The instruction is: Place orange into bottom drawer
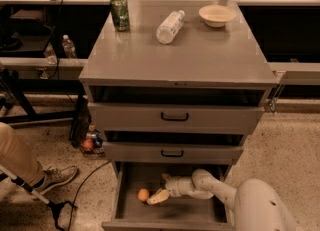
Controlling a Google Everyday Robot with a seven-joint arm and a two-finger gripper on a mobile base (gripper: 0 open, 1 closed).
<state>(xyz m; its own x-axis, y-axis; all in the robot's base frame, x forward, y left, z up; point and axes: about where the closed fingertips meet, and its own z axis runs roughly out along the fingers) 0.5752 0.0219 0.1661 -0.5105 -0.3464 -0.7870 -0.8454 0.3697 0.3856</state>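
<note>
1. The middle drawer [172, 152] hides the back of the bottom drawer [127, 210] from me.
2. My gripper [158, 191] sits inside it, fingers apart, beside the orange [143, 194]; its arm [220, 190] runs off the bottom edge.
</note>
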